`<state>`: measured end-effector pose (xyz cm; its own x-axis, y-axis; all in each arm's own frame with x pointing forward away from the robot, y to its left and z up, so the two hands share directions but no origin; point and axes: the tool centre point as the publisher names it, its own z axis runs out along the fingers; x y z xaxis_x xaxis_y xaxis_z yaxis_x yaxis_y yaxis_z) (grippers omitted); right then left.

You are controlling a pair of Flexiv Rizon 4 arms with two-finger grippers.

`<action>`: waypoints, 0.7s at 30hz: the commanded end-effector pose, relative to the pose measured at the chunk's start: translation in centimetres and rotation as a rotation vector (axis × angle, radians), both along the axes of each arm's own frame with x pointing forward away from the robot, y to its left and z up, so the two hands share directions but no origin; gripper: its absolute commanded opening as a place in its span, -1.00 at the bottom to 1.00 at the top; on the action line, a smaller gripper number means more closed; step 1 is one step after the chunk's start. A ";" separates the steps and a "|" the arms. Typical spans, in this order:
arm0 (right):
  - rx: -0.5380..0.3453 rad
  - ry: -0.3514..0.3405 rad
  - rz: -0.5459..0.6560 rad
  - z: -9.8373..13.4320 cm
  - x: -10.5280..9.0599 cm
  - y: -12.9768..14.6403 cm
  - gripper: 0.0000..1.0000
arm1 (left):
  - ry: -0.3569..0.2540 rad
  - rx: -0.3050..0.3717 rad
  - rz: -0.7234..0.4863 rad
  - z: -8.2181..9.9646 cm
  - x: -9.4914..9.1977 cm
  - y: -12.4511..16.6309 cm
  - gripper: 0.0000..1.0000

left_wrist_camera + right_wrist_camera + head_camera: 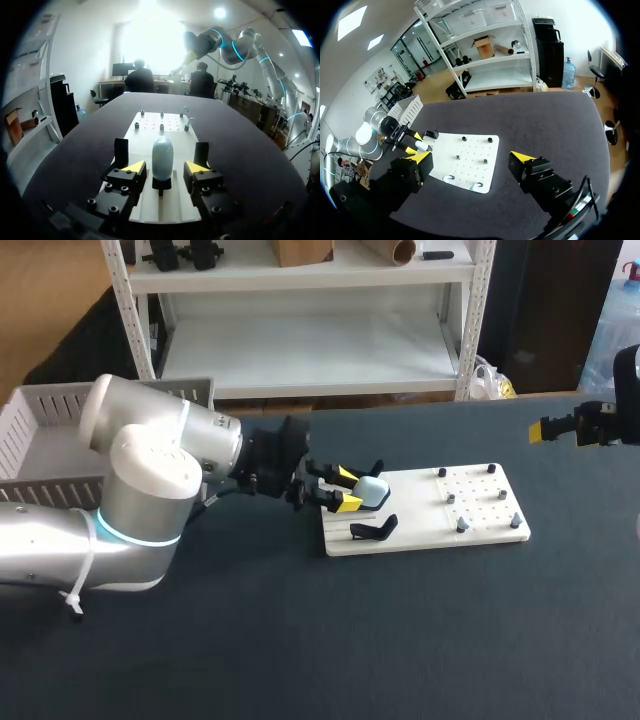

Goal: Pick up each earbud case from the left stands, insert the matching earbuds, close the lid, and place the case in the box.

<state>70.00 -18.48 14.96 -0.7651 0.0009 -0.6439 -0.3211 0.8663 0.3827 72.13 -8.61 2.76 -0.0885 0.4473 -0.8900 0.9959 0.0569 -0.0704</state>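
Observation:
A pale blue earbud case (373,490) stands upright on a black stand at the left end of the white board (480,535). My left gripper (348,489) is open and straddles the case (162,155), with a small gap between the case and each yellow fingertip (134,167). An empty black stand (374,530) lies just in front of it. Two small grey earbuds (461,525) sit on pegs at the board's right end. My right gripper (560,428) hangs open, well above and to the right of the board (465,165), with nothing between its fingers.
A grey perforated box (40,430) stands at the table's far left, behind my left arm. Small black pegs (442,473) dot the right half of the board. Dark table surface (400,640) spreads in front of the board.

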 end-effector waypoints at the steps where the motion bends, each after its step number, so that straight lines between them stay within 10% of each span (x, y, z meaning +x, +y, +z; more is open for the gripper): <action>1: 0.001 0.001 0.001 0.0 0.1 0.0 1.00 | 0.002 -0.004 -0.002 -0.3 0.2 -0.3 -0.07; 21: 0.001 0.001 0.001 0.0 0.1 0.0 1.00 | 0.001 -0.022 0.000 -0.5 -0.1 -0.8 -0.12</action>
<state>70.00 -18.48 14.96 -0.7651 0.0009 -0.6439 -0.3211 0.8663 0.3827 72.08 -9.33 2.51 -0.0919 0.4321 -0.8971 0.9956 0.0538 -0.0761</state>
